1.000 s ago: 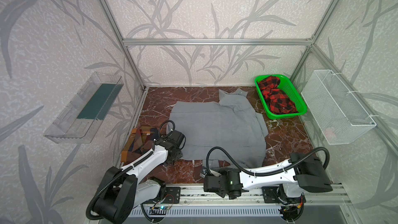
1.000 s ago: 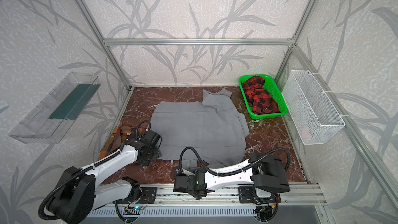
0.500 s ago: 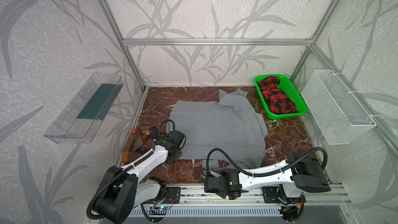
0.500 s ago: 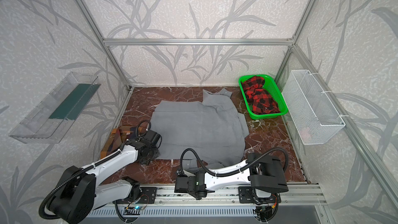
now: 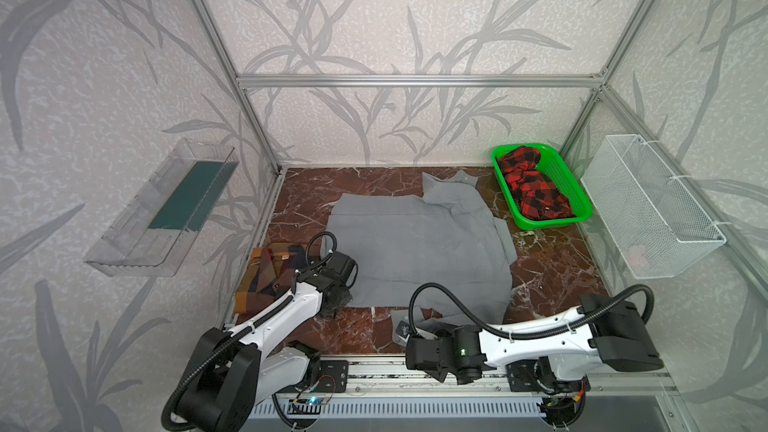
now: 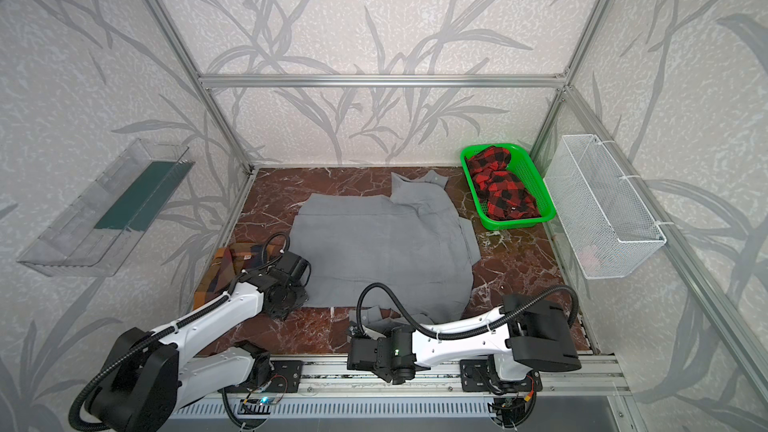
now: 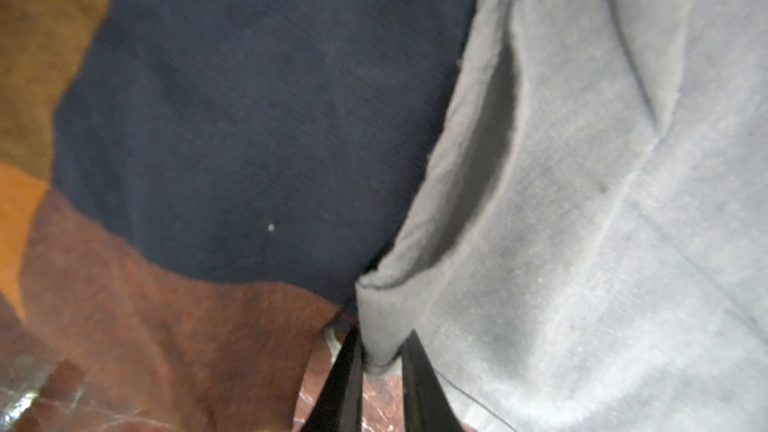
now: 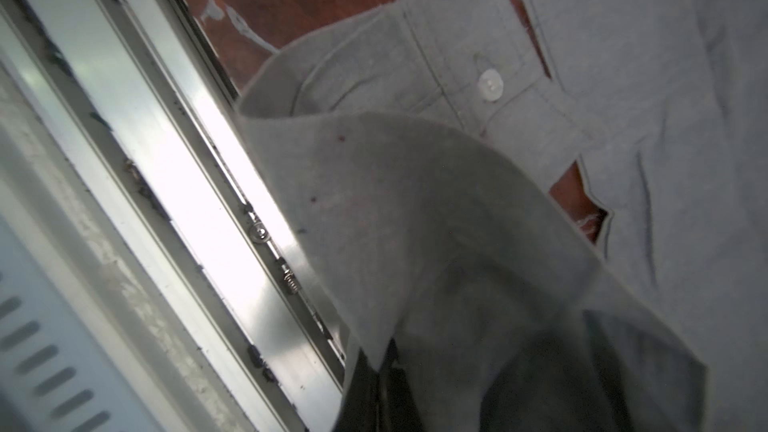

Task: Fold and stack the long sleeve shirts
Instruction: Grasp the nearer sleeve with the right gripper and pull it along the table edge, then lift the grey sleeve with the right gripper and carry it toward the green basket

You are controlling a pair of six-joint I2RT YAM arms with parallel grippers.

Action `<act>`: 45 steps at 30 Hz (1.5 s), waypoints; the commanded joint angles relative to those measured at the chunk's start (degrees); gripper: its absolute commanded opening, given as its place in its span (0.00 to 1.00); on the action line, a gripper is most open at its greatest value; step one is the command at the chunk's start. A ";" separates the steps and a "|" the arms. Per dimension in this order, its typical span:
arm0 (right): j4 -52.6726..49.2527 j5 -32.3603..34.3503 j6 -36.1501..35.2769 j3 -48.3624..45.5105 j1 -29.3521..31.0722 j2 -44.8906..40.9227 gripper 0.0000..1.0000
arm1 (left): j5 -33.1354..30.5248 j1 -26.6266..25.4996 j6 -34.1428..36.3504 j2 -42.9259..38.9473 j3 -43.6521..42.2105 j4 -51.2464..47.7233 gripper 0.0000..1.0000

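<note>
1. A red-brown marbled worktop [image 5: 552, 268] floors a cell of aluminium bars and leaf-patterned walls.
2. A green plastic basket [image 5: 540, 224] stands in the worktop's far right corner and holds a crumpled red and black checked cloth [image 5: 532, 189].
3. A white wire basket [image 5: 648, 209] hangs on the wall beyond the right edge.
4. A clear plastic tray [image 5: 137, 238] with a dark green strip [image 5: 187, 193] hangs beyond the left edge.
5. An aluminium rail [image 5: 415, 380] runs along the near edge.

Marble tabletop [image 5: 552, 268]: grey shirt [image 5: 415, 251] spread centre, colour-block shirt [image 5: 266, 268] left, green basket [image 5: 544, 224] far right.
</note>
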 commanded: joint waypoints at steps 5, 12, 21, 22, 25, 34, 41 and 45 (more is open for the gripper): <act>0.34 -0.63 -0.38 -3.47 -1.27 -7.27 0.00 | -0.07 -0.28 0.07 -1.07 0.17 -2.10 0.01; -1.42 -0.83 -0.85 -6.80 -3.85 -18.76 0.00 | -0.97 -0.27 -0.65 -4.55 2.40 -5.89 0.00; -6.17 -1.31 -4.05 -7.93 -6.38 -36.73 0.00 | -0.42 -0.28 -2.93 -13.44 5.42 -11.18 0.00; -7.40 -1.02 -4.27 -7.50 -6.41 -38.07 0.00 | -0.37 -0.28 -2.92 -14.00 5.91 -11.84 0.00; -11.94 1.27 -4.72 -5.25 -6.57 -41.35 0.00 | -0.41 -0.26 -3.29 -15.41 7.31 -13.86 0.00; -20.03 9.91 -5.49 2.19 -8.64 -50.39 0.00 | -0.43 -0.28 -3.10 -18.51 9.39 -16.75 0.00; -20.64 16.53 -9.26 7.86 -8.75 -52.37 0.00 | 0.94 -0.28 -4.32 -18.87 9.91 -17.24 0.00; -20.95 20.63 -12.31 10.96 -8.70 -51.64 0.00 | 0.58 -0.24 -3.75 -18.87 10.79 -16.65 0.00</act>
